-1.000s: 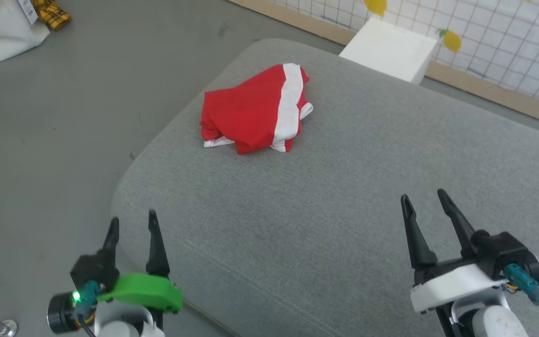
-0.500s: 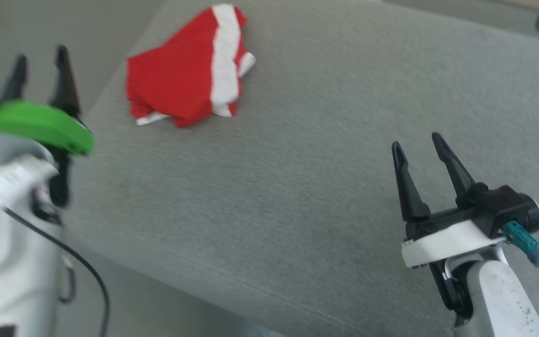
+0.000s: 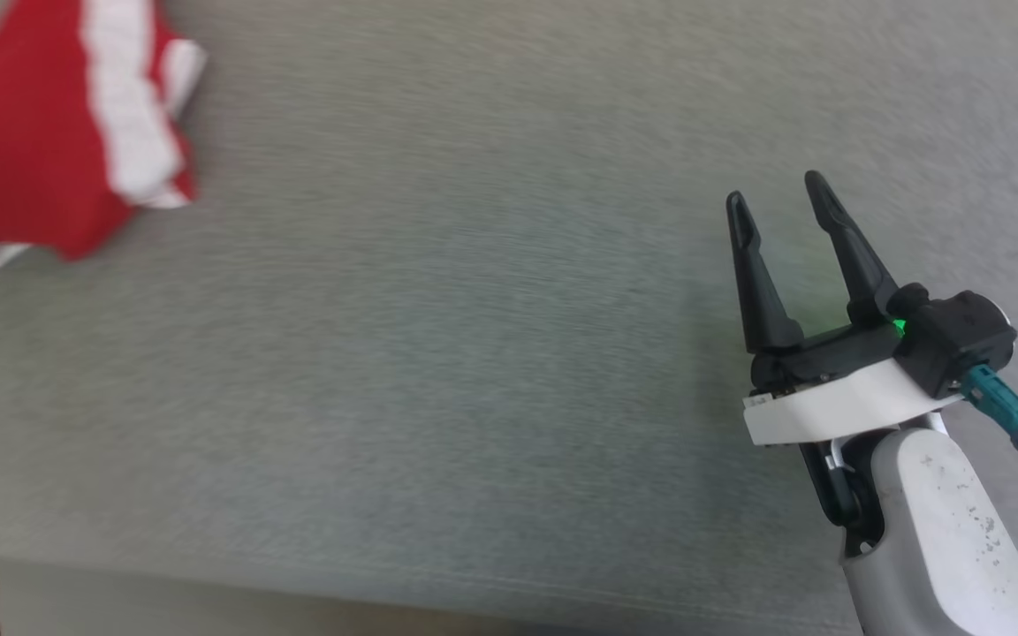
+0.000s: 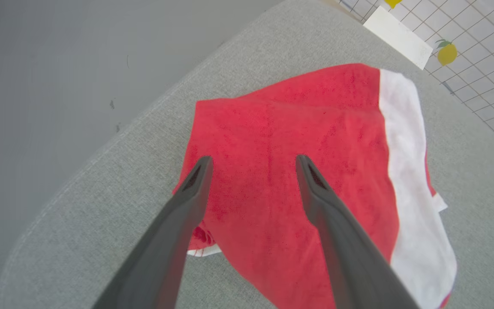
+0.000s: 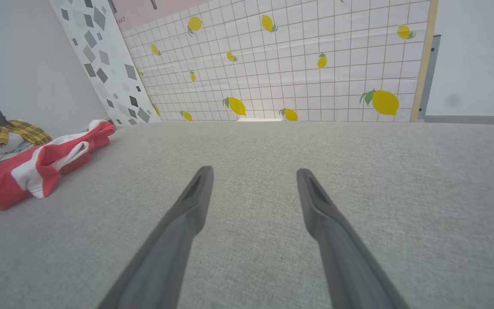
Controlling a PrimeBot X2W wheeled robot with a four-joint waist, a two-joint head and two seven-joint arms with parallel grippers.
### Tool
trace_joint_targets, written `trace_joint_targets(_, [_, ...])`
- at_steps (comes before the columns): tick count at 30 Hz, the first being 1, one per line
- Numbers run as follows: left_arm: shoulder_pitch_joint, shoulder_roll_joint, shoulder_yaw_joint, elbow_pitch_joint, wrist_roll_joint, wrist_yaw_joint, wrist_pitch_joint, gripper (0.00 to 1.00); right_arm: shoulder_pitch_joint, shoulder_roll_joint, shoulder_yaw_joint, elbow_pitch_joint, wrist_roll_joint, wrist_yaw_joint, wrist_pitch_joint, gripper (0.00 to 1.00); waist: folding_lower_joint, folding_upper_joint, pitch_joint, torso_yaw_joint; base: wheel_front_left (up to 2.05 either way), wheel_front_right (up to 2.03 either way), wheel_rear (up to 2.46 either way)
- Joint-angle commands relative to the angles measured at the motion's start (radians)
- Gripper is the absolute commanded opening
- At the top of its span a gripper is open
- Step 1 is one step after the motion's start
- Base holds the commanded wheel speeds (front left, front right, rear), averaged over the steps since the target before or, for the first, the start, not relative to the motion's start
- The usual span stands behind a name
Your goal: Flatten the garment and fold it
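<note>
Left end effector (image 4: 253, 158), wide over the garment (image 4: 315, 128), should pinch a white hem corner; right end effector (image 3: 774, 188) hangs wide, empty.

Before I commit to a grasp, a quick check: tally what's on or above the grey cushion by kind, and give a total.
Red-and-white garment: 1
Open grippers: 2 (left gripper above the garment, right gripper over bare cushion)
Grey cushion: 1
Total: 4
</note>
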Motion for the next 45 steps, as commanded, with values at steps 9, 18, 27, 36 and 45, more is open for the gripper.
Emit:
trace_joint_targets(9, [0.111,-0.006,0.063,-0.037,-0.089,0.164,0.254,1.0,-0.015,-0.001,-0.008,0.012,0.017,-0.002,-0.016,1.0,-0.0004,0.0,0.169,-0.175,0.0,0.0,0.0])
trace_joint_targets(18, [0.166,0.039,0.038,-0.133,-0.013,0.095,0.105,0.0,0.005,-0.001,-0.014,0.029,0.026,-0.002,-0.017,1.0,-0.0004,0.0,0.029,-0.137,0.0,0.0,0.0])
trace_joint_targets(27, [0.094,0.12,-0.016,-0.135,0.183,-0.037,-0.408,0.0,0.118,-0.001,-0.047,0.068,0.036,-0.002,-0.017,1.0,-0.0004,0.0,-0.237,-0.111,0.0,0.0,0.0])
trace_joint_targets(36, [-0.022,0.063,-0.17,-0.158,0.269,-0.125,-0.58,0.0,0.211,-0.001,-0.075,0.071,0.034,-0.002,-0.017,1.0,-0.0004,0.0,-0.402,-0.162,0.0,0.0,0.0])
trace_joint_targets(45, [-0.063,-0.132,-0.355,-0.179,0.272,-0.172,-0.561,0.0,0.251,-0.001,-0.084,0.053,0.027,-0.002,-0.009,1.0,-0.0004,0.0,-0.441,-0.29,0.0,0.0,0.0])
